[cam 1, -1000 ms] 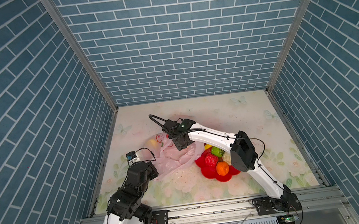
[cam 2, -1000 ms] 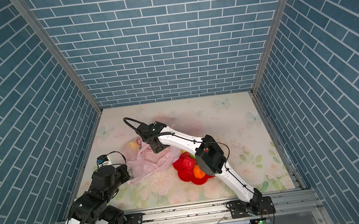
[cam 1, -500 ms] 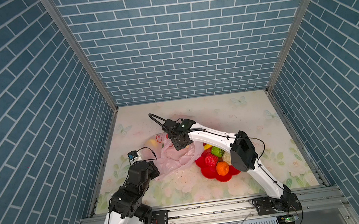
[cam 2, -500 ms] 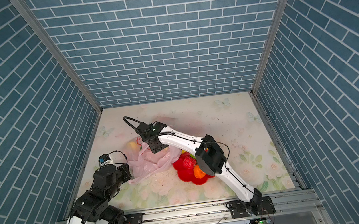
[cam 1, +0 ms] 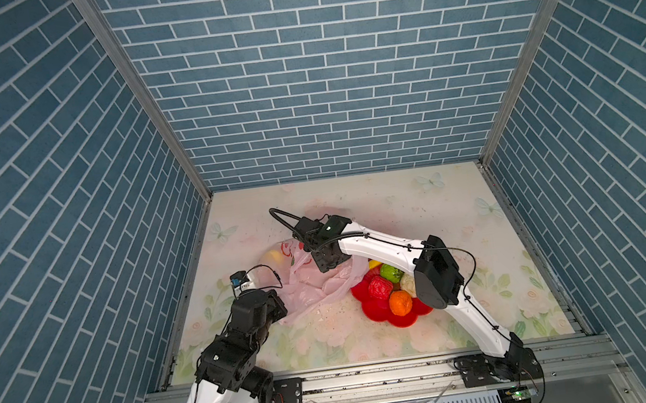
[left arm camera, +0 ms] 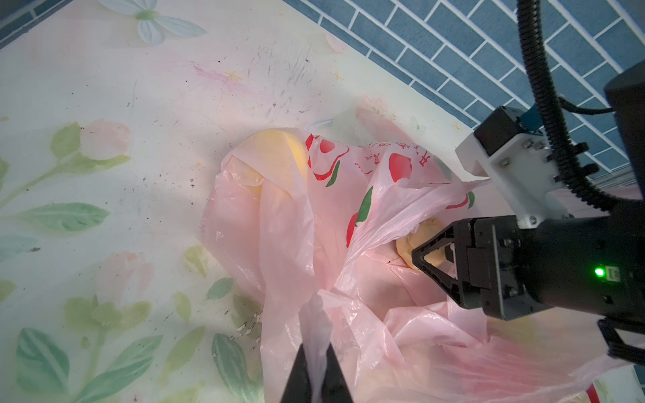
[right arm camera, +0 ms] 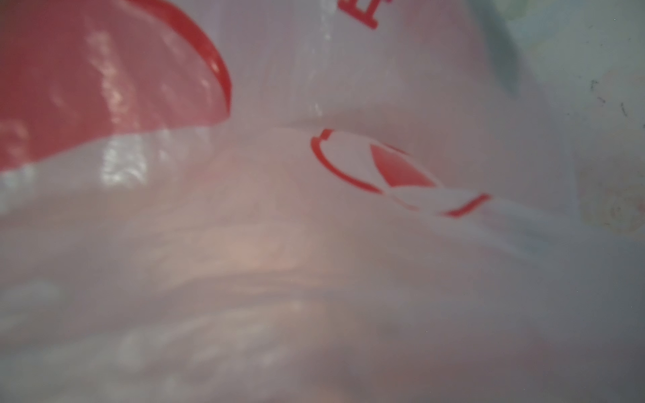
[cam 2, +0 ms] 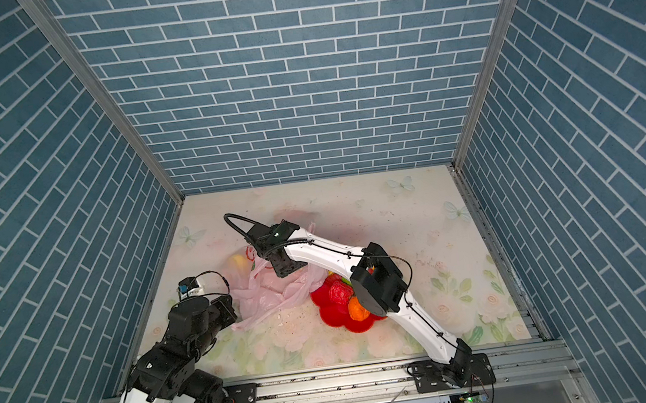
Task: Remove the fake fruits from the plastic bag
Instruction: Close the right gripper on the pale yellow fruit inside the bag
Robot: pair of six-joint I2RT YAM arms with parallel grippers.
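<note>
Change since earlier: almost none; kept the same poses, both arms, with the bag lying where it had been.
Left gripper (left arm camera: pixel 316 349): black, narrow fingers clenched on a twisted, rope-like strand of the plastic bag (left arm camera: pixel 286 244), at its near edge.
Red dish (cam 1: pixel 376 309): glossy, flower-shaped with scalloped lobes; sat just right of the bag, partly under the right arm's elbow.
Fruits already out, in the dish: crinkled red fruit (cam 1: pixel 380 287), round green fruit (cam 1: pixel 391 273), smooth orange fruit (cam 1: pixel 401 302), pale bumpy fruit (cam 1: pixel 406 282), and a yellow sliver (cam 1: pixel 374 264) at the far rim.
Bag: thin translucent pink film, crinkled and folded, printed with red shapes and green leaf marks; lay slumped on the table left of the dish, one handle loop draped toward it.
Right gripper (left arm camera: pixel 424 254): matte black, triangular cut-out finger pushed into the bag's mouth, lying against a cream fruit (left arm camera: pixel 415 240); could not tell whether clasped or loose, second finger hidden by film.
Right wrist view: filled with blurred pink film and red print.
Yellow fruit (left arm camera: pixel 279 150): rounded, veiled under the film at the bag's far end.
Tabletop (cam 1: pixel 419 216): pale floral print, scuffed and speckled.
Walls (cam 1: pixel 317 65): blue brick pattern, metal corner rails.
</note>
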